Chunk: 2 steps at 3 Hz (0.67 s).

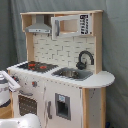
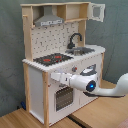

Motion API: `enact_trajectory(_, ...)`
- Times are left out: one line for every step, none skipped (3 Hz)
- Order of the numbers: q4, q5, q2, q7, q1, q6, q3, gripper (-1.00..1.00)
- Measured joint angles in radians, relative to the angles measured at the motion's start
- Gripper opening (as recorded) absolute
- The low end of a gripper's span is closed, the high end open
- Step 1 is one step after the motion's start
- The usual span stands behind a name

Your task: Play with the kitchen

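Second exterior view: claw (image 2: 54,77) against kitchen (image 2: 35,80) front.
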Motion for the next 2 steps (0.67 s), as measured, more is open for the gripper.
enact_trajectory(0.000,0.000,0.000,0.104,0.000,0.004,0.000,-1.00)
enact_trajectory(-0.002,0.000,0.000,0.205,0.000,0.011,-0.001,-1.00)
